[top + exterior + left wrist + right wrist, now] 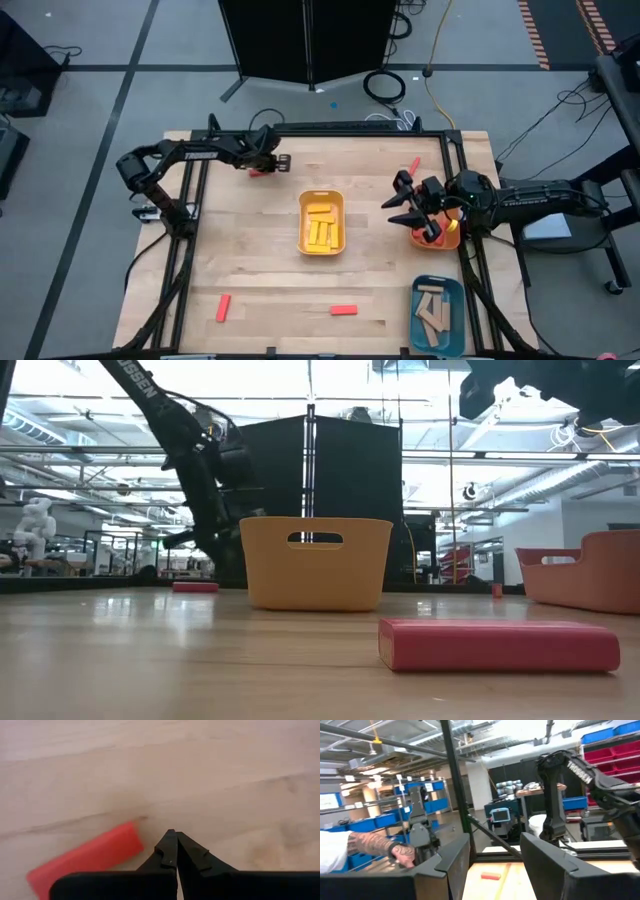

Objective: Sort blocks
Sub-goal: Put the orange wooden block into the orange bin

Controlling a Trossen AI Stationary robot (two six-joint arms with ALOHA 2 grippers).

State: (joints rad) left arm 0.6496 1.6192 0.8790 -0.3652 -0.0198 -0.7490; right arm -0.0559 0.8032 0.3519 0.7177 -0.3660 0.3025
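A grey floor (90,90) with dark seams surrounds the wooden table (260,270), cables trailing across it. Behind stands a black panel (330,470). Beyond — bright ceiling lights, exposed pipes, blue storage bins (375,822) (red ones (615,755) opposite) — a person's forearm (367,845) shows.

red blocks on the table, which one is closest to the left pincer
The red block at the far left, right beside the shut left pincer. The other three red blocks lie far from it, two near the front edge.

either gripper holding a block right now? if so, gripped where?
No. The left gripper is shut on nothing, with a red block lying beside its fingertips on the table. The right gripper is open and empty over the orange tray.
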